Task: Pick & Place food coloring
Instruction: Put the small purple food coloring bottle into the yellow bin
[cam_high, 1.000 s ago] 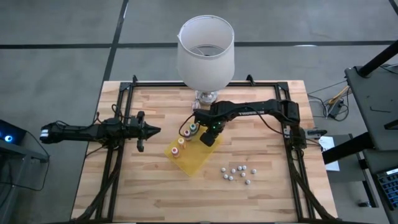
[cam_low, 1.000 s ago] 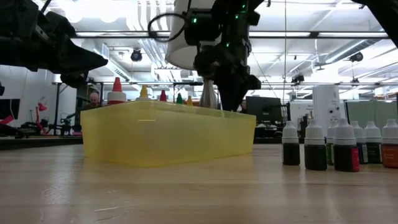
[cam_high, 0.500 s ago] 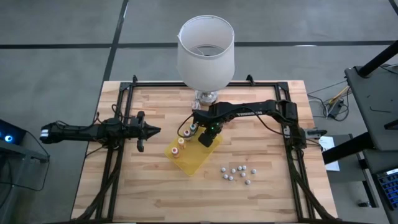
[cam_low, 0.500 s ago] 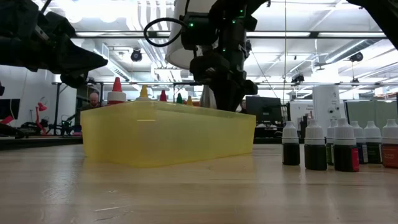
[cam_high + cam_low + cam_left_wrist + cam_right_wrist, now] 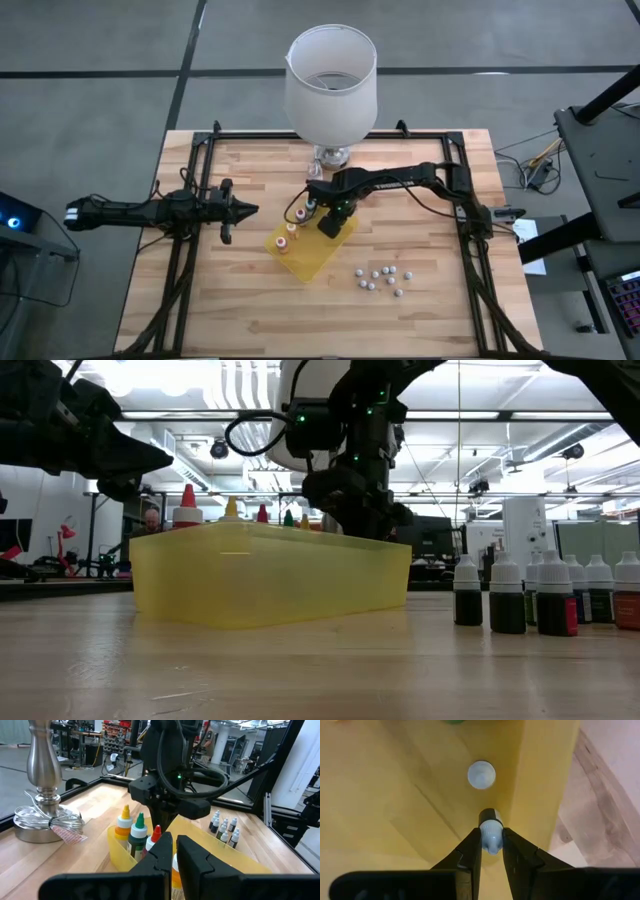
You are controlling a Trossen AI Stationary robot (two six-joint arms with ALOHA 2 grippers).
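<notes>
A small dark food-colouring bottle with a white cap [image 5: 490, 831] hangs over the inside of the translucent yellow plastic tray [image 5: 312, 257], near one of its walls, pinched by its cap between the nearly closed fingers of the right gripper [image 5: 490, 845]. Another white-capped bottle [image 5: 481, 774] stands on the tray floor just beyond it. At the tray's lamp-side end stand colourful bottles with coloured pointed caps [image 5: 131, 831]. Beside the tray, on the wooden table [image 5: 250, 310], a cluster of white-capped dark bottles [image 5: 540, 595] waits. The left gripper [image 5: 246, 210] hovers well apart from the tray, fingers fully closed on nothing.
</notes>
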